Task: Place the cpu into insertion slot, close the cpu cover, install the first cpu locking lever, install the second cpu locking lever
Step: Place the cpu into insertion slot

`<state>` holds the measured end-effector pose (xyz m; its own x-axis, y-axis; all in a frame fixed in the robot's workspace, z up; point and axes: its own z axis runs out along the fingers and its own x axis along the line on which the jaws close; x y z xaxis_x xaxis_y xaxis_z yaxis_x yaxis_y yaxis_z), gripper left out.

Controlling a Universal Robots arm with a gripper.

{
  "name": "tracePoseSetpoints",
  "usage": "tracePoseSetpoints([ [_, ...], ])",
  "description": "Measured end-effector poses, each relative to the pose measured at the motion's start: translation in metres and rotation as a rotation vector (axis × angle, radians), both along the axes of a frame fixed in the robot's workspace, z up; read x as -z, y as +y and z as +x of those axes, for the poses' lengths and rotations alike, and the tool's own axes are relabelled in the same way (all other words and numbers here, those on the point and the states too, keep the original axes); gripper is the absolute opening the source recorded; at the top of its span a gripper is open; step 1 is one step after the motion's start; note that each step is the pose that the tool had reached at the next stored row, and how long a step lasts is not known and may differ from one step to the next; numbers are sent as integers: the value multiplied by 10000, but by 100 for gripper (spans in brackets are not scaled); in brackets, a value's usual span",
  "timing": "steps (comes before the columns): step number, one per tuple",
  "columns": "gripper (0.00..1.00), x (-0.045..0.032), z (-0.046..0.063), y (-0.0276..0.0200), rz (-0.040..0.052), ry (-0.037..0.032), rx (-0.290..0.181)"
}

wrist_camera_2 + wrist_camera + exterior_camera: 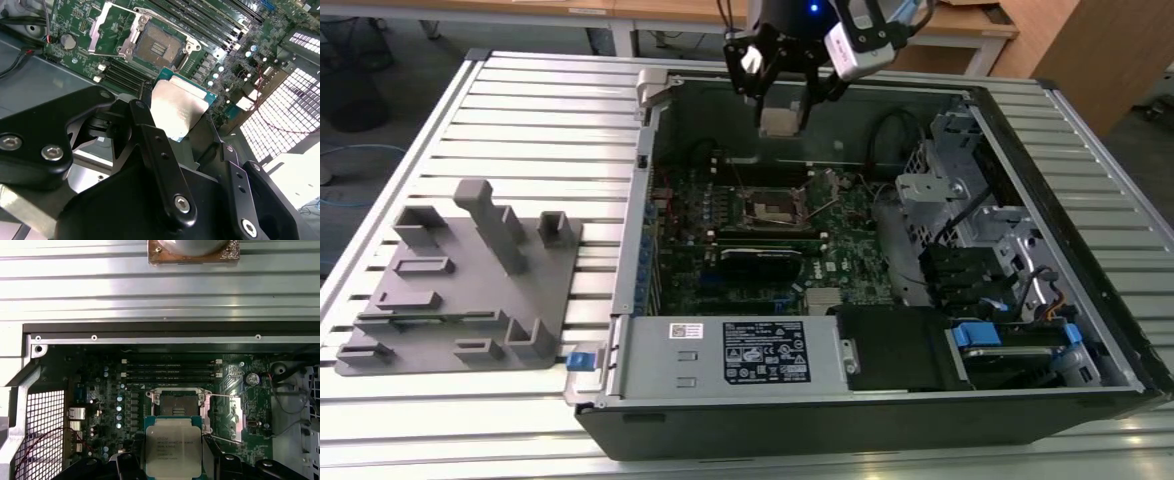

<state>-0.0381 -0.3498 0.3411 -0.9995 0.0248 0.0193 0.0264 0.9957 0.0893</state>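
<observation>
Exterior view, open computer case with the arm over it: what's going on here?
The arm's gripper holds the cpu in the air above the motherboard inside the open case. The insertion slot is empty, with the cpu cover swung open beside it. The chip is not yet seated.

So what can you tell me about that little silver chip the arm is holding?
The cpu is a small, flat square chip: dull silver-grey metal top with faint print, thin green border. The gripper clamps it by two opposite edges. It hangs in the air over the motherboard, near the open insertion slot, touching nothing else.
</observation>
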Motion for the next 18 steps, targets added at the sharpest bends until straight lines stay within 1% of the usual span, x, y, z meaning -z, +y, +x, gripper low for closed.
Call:
tracePoseSetpoints([
  [8, 54, 33, 0, 0, 0, 0, -1],
  [18, 54, 114, 0, 0, 0, 0, 0],
])
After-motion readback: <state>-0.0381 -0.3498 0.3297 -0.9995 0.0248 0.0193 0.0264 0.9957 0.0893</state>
